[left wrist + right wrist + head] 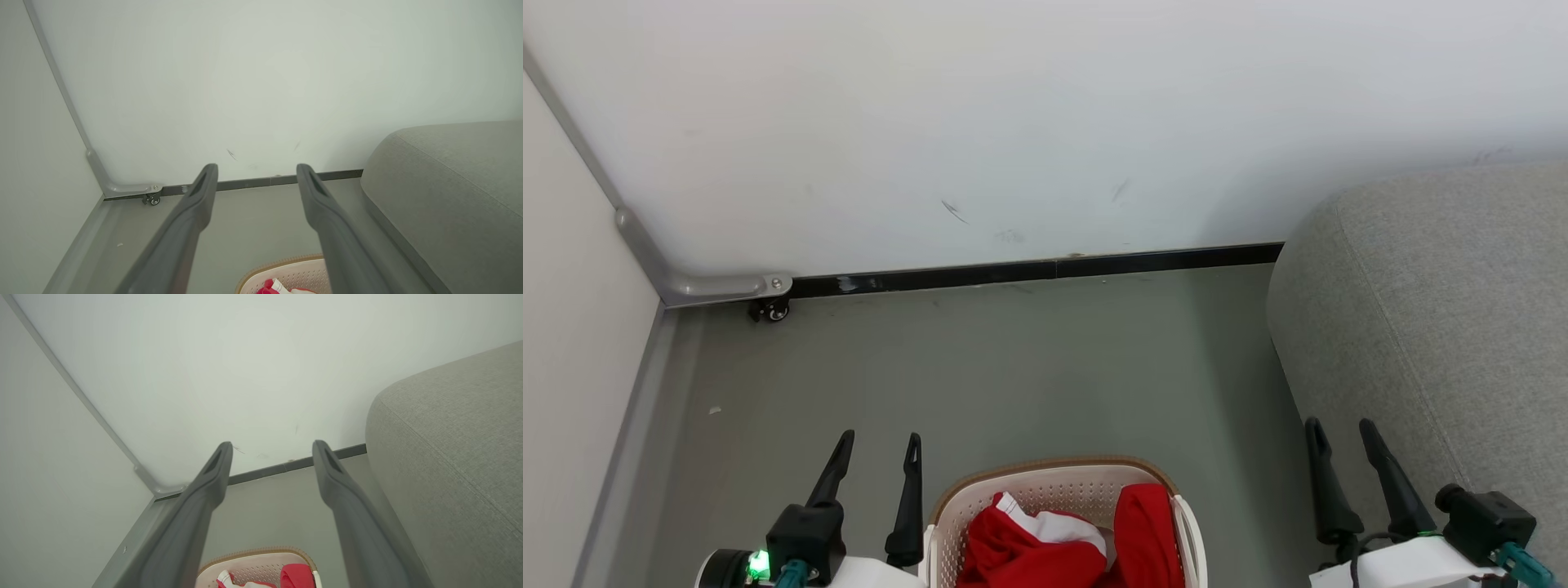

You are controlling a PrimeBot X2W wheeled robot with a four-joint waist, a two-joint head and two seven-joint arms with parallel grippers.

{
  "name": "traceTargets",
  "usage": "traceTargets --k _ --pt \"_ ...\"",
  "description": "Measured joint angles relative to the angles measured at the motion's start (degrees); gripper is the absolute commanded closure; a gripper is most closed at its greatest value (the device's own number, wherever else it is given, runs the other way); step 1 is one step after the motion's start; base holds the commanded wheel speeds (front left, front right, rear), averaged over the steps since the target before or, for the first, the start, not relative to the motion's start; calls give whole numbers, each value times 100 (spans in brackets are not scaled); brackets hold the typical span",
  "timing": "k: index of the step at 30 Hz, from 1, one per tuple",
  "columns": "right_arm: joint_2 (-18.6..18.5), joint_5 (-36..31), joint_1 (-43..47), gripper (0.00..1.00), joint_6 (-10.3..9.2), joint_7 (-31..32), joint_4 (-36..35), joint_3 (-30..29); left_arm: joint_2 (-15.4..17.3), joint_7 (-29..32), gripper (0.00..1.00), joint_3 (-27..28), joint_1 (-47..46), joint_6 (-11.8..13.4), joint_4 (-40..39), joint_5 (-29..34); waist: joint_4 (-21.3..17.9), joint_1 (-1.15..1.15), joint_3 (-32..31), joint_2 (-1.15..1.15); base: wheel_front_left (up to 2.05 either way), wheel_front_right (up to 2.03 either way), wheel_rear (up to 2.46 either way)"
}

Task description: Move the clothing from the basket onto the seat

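nearest the robot, the clothing [1062, 547] lies heaped inside the basket [1045, 475], bright red folds with a white band showing and one fold draped up against the right wall. it looks soft, light and limp, so it should crumple and sag when lifted and may trail or catch on the rim. a deep pinch into a thick raised fold, such as the bunched ridge near the middle, seems safer than nipping the thin white trim. the basket is cream plastic pierced with rows of small holes, with a brown rim and rounded corners; it appears light enough to shift if the cloth drags. the left gripper [881, 438] hangs just left of the basket and the right gripper [1338, 423] well to its right, beside the seat; both have their long dark fingers spread and hold nothing. beyond lies a smooth grey floor [1013, 367]. to the right rises the seat [1437, 310], a light grey woven sofa with a rounded padded edge. farthest, a black skirting strip [1029, 271] runs under a plain white wall [1013, 122].
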Motion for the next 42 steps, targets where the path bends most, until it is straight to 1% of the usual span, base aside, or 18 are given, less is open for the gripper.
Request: traceTargets --k 7,15,19,42 --pt "-1 -441 3 0 0 -138 47 45 -14 -142 0 16 5 191 145 412 -2 0 -14 0 0 0 0" --pt "-1 -459 5 0 0 -138 183 49 -80 -142 0 125 6 276 247 391 -6 -1 -25 0 0 0 0" --pt "-2 -457 7 0 0 -133 220 44 -82 -142 0 203 6 290 297 350 -6 -1 -27 0 0 0 0" --pt "-2 -333 4 0 0 -132 327 81 -126 -142 0 257 5 308 380 363 -20 -2 -6 0 0 0 0"
